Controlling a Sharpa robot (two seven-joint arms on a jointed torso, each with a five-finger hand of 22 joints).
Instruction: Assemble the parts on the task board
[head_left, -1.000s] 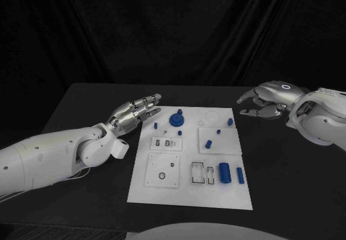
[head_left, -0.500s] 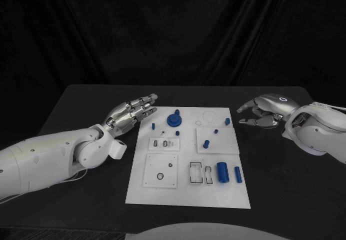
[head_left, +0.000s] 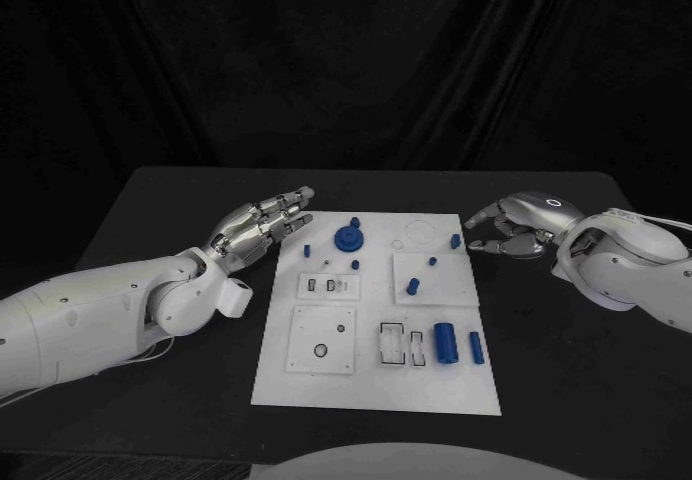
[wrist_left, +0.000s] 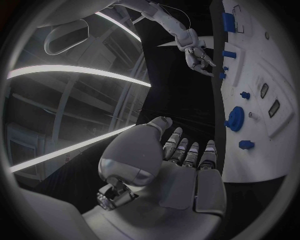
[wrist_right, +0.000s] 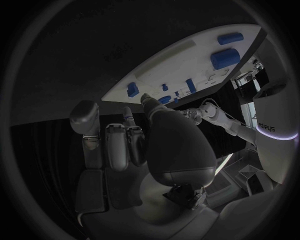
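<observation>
The white task board (head_left: 329, 385) lies in the middle of the table. On it are a blue gear (head_left: 349, 238), several small blue pegs, one of them (head_left: 456, 241) at the far right edge, a thick blue cylinder (head_left: 446, 343) and a thin blue bar (head_left: 476, 347). My left hand (head_left: 267, 228) hovers beside the board's far left corner, fingers stretched out and apart, holding nothing. My right hand (head_left: 509, 226) hangs just off the far right corner, fingers bent down and apart, close to the edge peg but apart from it. The left wrist view shows the gear (wrist_left: 235, 118) and my right hand (wrist_left: 199, 56).
Raised white panels with slots and holes sit on the board, one at the near left (head_left: 325, 340) and one at the right (head_left: 433, 280). The black table (head_left: 577, 380) has free room on both sides of the board. A dark curtain hangs behind.
My right hand has moved left and down, closer to the board's far right corner. My left hand has stayed where it was.
</observation>
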